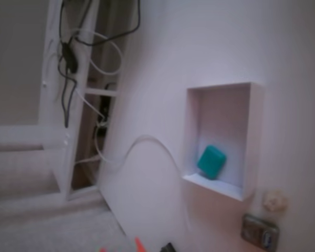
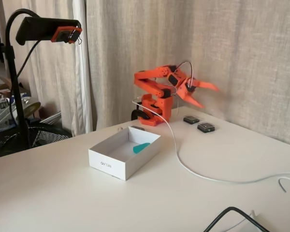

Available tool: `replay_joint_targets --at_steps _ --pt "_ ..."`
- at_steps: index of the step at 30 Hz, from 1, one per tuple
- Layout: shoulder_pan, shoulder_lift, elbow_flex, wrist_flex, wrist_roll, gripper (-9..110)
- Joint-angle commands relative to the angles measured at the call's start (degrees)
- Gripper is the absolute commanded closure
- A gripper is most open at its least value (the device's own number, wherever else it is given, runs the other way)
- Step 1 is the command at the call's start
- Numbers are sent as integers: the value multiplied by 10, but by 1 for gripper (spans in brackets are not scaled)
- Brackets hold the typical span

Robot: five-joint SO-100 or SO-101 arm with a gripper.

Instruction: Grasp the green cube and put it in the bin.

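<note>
**Cube sits in the bin, arm folded up**

The cube (image 1: pixel 211 161) is a small teal-green block with soft, round corners and a smooth skin. It lies inside the bin (image 1: pixel 254 142), down in one corner, close against the walls there. In the other fixed view only a green sliver of the cube (image 2: pixel 141 148) peeks over the wall.

The bin (image 2: pixel 108 163) is a white box, low and flat, with straight thin walls like card. Its floor is pale and smooth. Small grey letters are printed on one side.

The gripper (image 2: pixel 203 95) is bright orange plastic with pointed fingers. It is lifted high off the table, and its two fingers stand spread apart with nothing between them. The picture is a bit blurry there. The arm (image 2: pixel 154 87) is folded up behind it.

The bin and cube are well below the gripper and off to its left in that view, nearer the camera. Two small dark square things (image 2: pixel 198 123) lie on the table just under the gripper. A thin white cable (image 2: pixel 183 166) curls over the smooth white table (image 2: pixel 63 203) from the arm's base.

In the blurry fixed view, a lumpy beige ball (image 1: pixel 274 200) and a grey shiny gadget (image 1: pixel 260 231) lie just outside the bin.
</note>
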Motion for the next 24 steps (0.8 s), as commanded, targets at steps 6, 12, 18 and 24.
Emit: replay_joint_targets --at_steps 6,12,18,24 --pt "-2 114 60 65 32 92" --pt "-13 120 67 150 42 110" --pt "-11 120 76 161 34 109" --pt "-11 120 76 161 34 110"
